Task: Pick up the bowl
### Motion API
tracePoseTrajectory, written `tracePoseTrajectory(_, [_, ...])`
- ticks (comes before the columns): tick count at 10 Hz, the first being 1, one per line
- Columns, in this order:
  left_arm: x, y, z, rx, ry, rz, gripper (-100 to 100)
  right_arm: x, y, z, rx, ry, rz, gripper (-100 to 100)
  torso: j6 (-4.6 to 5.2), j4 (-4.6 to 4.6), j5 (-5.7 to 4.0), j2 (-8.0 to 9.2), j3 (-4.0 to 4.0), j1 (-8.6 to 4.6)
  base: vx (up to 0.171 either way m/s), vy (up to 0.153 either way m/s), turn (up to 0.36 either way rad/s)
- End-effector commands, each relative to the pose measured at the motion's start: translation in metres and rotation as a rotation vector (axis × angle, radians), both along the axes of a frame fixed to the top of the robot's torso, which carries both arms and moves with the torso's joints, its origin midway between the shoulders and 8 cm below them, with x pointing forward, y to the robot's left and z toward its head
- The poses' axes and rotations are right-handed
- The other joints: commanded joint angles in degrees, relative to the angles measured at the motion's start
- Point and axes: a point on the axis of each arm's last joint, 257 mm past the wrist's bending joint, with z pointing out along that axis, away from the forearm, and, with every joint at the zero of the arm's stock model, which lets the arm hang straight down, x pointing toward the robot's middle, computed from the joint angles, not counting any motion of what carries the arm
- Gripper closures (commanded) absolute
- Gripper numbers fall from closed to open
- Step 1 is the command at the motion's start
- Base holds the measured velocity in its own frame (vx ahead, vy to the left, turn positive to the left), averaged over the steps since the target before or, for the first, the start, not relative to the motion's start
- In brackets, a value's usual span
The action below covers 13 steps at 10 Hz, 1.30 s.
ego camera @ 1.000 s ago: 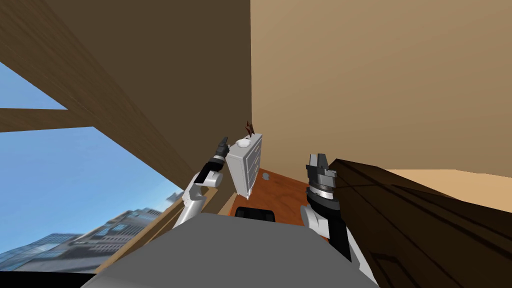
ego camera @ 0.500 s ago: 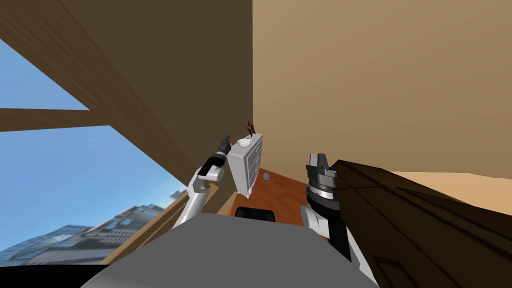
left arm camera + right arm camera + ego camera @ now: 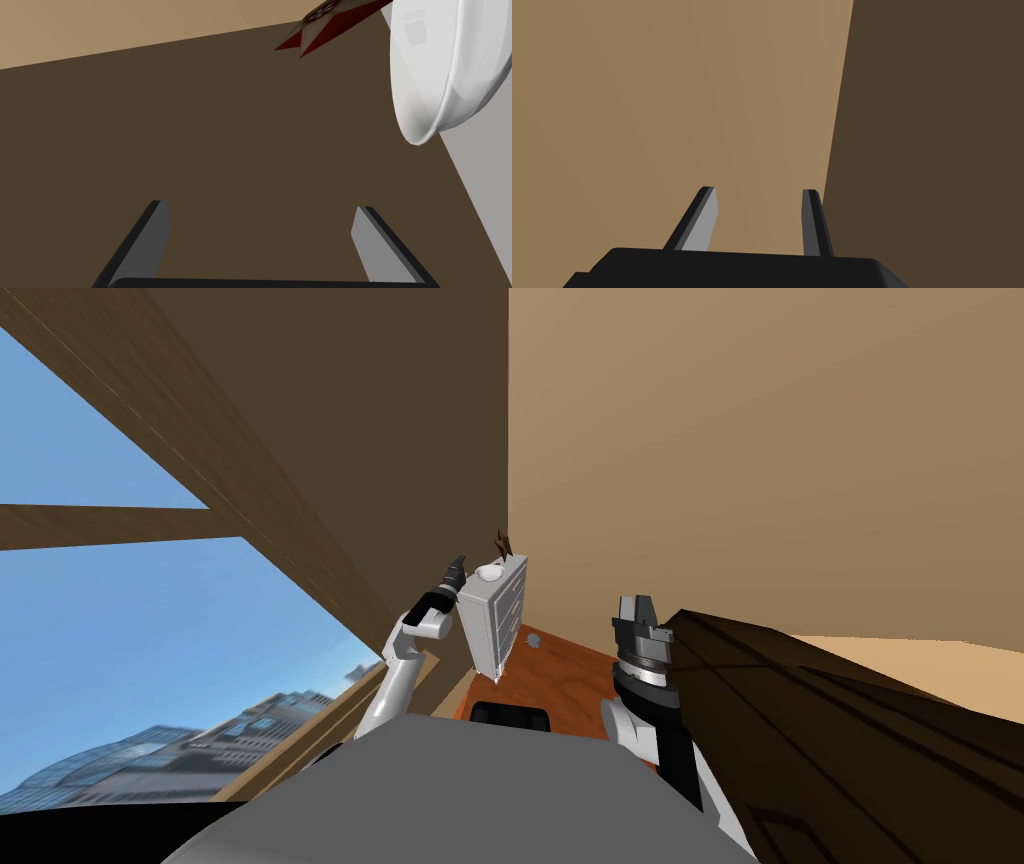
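now the approach step: left gripper [image 3: 261, 207], jaws released, hovers near the white bowl [image 3: 425, 75] at upper right; next, swing onto its rim. right gripper [image 3: 759, 190] parted, idle.

Finding 1: the left arm has risen and reached forward over the last second. The left gripper [image 3: 458, 565] now sits higher and closer to the top edge of the white dresser [image 3: 493, 626]. It was a clear step short of that edge and is now just beside it, near the bowl [image 3: 488, 573]. The elbow has lifted with it and the forearm stands steeper.

Finding 2: my own viewpoint has turned slightly. The wall corner [image 3: 508, 438] has slid a little to the right, and the window [image 3: 120, 638] and its crossbar have shifted the same way. This is a move of the camera, not of the room.
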Motion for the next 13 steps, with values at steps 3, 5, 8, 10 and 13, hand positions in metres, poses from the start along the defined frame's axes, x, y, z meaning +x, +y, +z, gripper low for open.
tracePoseTrajectory(3, [0.014, -0.004, 0.0, -0.006, 0.059, -0.006, -100, 0.0, 0.0, 0.0, 0.0, 0.0, 0.0, 0, -0.01, 0.0, 0.01, -0.03, -0.02, 0.04, -0.009, -0.012, 0.031])
tracePoseTrajectory(5, [0.023, -0.007, 0.005, -0.012, 0.083, -0.012, -100, 0.0, 0.0, 0.0, 0.0, 0.0, 0.0, 0, 0.0, -0.01, 0.01, -0.03, -0.02, 0.04, -0.008, -0.011, 0.037])
tracePoseTrajectory(8, [0.033, -0.011, 0.004, -0.017, 0.132, -0.017, -100, 0.0, 0.0, 0.0, 0.0, 0.0, 0.0, 0, 0.0, -0.01, 0.01, -0.03, -0.02, 0.05, -0.009, -0.012, 0.021])
tracePoseTrajectory(10, [0.034, -0.01, -0.005, -0.017, 0.17, -0.013, -100, 0.0, 0.0, 0.0, 0.0, 0.0, 0.0, 0, -0.01, -0.01, 0.01, -0.03, -0.02, 0.02, -0.005, -0.012, 0.018])
tracePoseTrajectory(13, [0.043, -0.014, -0.005, -0.022, 0.216, -0.017, -100, 0.0, 0.0, 0.0, 0.0, 0.0, 0.0, 0, -0.01, -0.02, 0.01, -0.04, -0.03, 0.03, -0.004, -0.011, 0.023])
